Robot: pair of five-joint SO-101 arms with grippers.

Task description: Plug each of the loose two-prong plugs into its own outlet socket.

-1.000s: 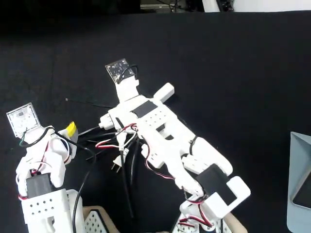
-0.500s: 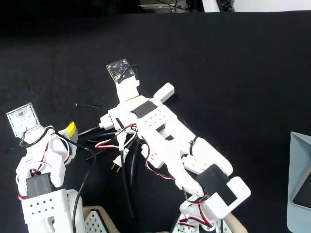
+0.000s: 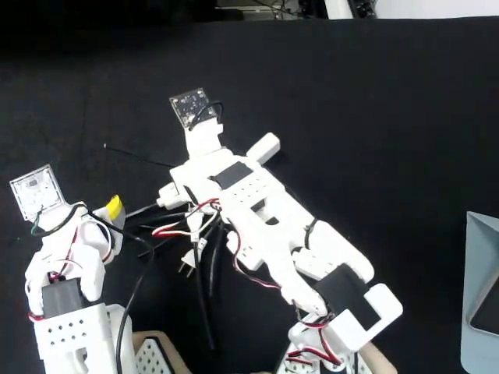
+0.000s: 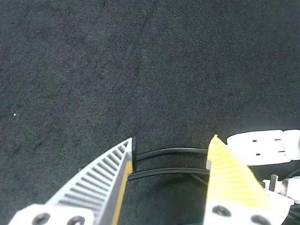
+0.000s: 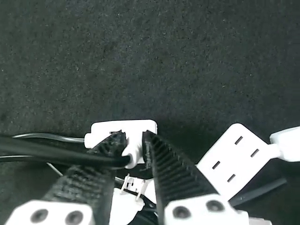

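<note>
Stretching to the top and right edges, table point(image 3: 374, 93) leaves room; right gripper point(image 5: 133, 136) pinches plug point(image 5: 123, 127) narrowly; left gripper point(image 4: 172, 138) gapes wide over cords point(image 4: 168, 171).

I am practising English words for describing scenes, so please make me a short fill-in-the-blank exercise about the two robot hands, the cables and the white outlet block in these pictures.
1. Between the fingers of the open left hand lie ____ thin black cables.
2. The right hand is shut on a small white plug with a ____ cable.
3. The flat white plastic outlet block beside that plug shows ____ slots.

Missing words: two; black; four.
</note>
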